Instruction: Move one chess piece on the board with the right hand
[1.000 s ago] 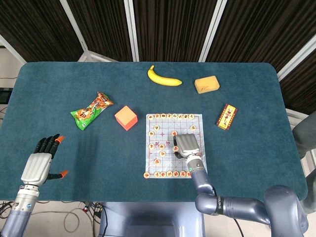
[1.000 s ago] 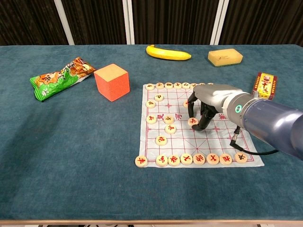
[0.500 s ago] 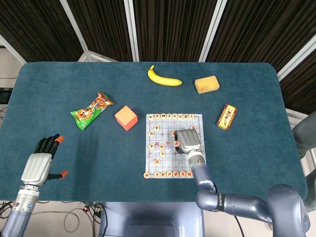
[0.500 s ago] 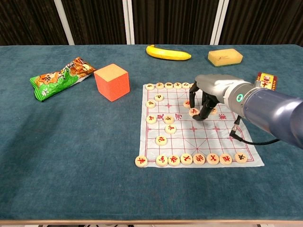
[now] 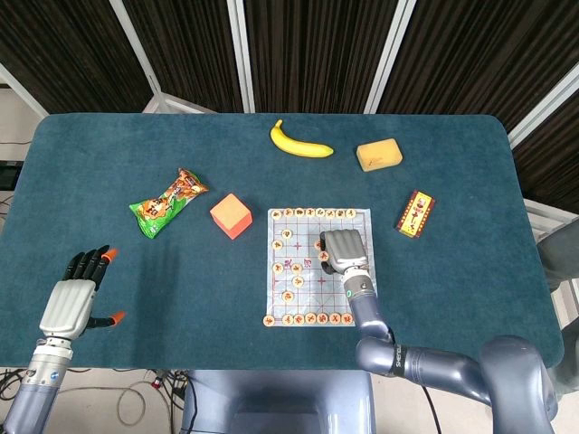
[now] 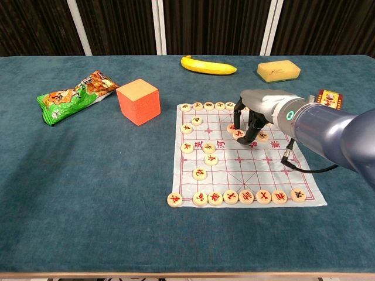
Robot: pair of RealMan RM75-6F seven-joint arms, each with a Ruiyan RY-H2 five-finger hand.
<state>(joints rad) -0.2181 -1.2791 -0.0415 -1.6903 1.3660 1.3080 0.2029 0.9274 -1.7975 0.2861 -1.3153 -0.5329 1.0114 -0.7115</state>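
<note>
The paper chess board (image 6: 258, 171) lies right of centre on the blue table, with round wooden pieces in rows along its near and far edges and a few in the middle. My right hand (image 6: 253, 115) hovers over the far right part of the board, fingers curled down, and pinches one round chess piece (image 6: 238, 134) at its fingertips. In the head view that piece shows at the left edge of the right hand (image 5: 343, 250). My left hand (image 5: 76, 295) hovers at the near left of the table, far from the board, fingers spread and holding nothing.
An orange cube (image 6: 139, 101) stands just left of the board, and a green snack bag (image 6: 73, 96) lies further left. A banana (image 6: 208, 65) and a yellow sponge (image 6: 279, 71) lie at the back. A red box (image 5: 415, 214) sits right of the board.
My right hand has moved toward the far edge of the board, taking the pinched piece with it by about one square. The left hand has stayed still.
</note>
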